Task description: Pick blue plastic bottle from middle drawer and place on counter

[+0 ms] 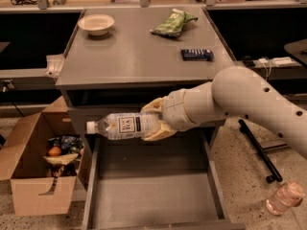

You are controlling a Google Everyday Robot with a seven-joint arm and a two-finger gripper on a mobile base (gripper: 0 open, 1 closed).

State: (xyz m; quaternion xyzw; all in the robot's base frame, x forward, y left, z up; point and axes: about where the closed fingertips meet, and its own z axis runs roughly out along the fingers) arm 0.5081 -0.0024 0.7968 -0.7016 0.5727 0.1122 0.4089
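My gripper [152, 120] is shut on the blue plastic bottle [122, 126] and holds it sideways, white cap pointing left, in front of the cabinet below the counter's front edge. The bottle hangs above the open middle drawer [153, 195], whose flat grey floor is bare. The counter [139, 56] is the broad grey top above and behind the bottle. My white arm comes in from the right.
On the counter stand a white bowl [96, 24], a green bag [172, 24] and a dark flat pack [197, 54]. An open cardboard box [41, 166] with items sits left of the drawer. A pinkish clear bottle [285, 198] lies on the floor at right.
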